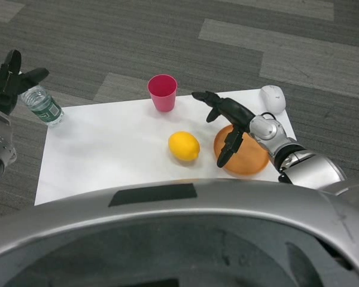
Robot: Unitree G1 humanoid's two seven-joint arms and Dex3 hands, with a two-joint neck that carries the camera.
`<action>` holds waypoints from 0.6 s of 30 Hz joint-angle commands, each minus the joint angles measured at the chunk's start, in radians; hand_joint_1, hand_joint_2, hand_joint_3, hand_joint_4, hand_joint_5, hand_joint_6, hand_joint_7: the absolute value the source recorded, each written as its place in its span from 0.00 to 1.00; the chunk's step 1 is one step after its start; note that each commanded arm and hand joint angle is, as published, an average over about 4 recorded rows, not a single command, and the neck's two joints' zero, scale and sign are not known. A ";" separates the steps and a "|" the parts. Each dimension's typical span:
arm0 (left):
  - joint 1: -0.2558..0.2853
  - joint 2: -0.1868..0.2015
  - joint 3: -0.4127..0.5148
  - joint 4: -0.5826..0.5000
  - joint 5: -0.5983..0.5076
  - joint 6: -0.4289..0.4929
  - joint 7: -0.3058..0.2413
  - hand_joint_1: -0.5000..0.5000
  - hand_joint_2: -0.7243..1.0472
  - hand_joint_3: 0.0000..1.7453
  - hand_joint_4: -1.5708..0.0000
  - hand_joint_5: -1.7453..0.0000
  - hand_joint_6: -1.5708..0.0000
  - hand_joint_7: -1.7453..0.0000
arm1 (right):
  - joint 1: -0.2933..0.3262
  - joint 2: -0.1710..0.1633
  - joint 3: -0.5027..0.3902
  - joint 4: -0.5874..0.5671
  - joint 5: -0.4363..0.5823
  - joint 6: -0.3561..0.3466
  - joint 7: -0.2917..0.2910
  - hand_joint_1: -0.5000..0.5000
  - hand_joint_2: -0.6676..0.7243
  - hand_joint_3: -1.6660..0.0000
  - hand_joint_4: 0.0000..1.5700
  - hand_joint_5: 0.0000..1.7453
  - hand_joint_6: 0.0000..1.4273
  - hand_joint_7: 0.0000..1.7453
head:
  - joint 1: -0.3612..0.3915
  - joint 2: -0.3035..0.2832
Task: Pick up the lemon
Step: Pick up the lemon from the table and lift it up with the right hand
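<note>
Right hand (pixel 227 122), black and spread with its fingers apart, hangs over the surface (pixel 107 155) just to the right of the lemon (pixel 184 146) and holds nothing; one finger reaches out toward the far edge while others point down over the rim of the orange plate (pixel 254 160). Its silver forearm runs back to the lower right.

Count: 1 lemon, 1 plate, 1 cup, 1 bottle, 1 pale rounded thing, 2 hands.

That 1 lemon lies near the middle of the white surface, a little toward the near edge. It is bright yellow, smooth-looking and oval, lying on its side with its long axis running left to right, and nothing touches it.

Just to its right sits the plate, flat and round, partly covered by the right hand's fingers. Beyond the lemon, near the far edge, a pink cup (pixel 162 92) stands upright with its mouth open to the top. At the far right corner lies the pale rounded thing (pixel 273 98); what it is I cannot tell. At the far left corner a clear plastic bottle (pixel 42 105) with a green label stands upright at the edge of the surface.

Left hand (pixel 9 81) is well apart from the lemon, raised beside the bottle off the surface's left side, fingers spread and holding nothing.
</note>
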 commanded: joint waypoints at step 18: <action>0.001 0.005 0.005 -0.001 -0.003 0.002 0.003 1.00 0.95 0.05 1.00 1.00 1.00 1.00 | 0.082 -0.001 -0.052 -0.349 -0.404 -0.002 0.012 0.42 0.18 0.45 0.00 0.83 0.00 0.04 | -0.002 -0.001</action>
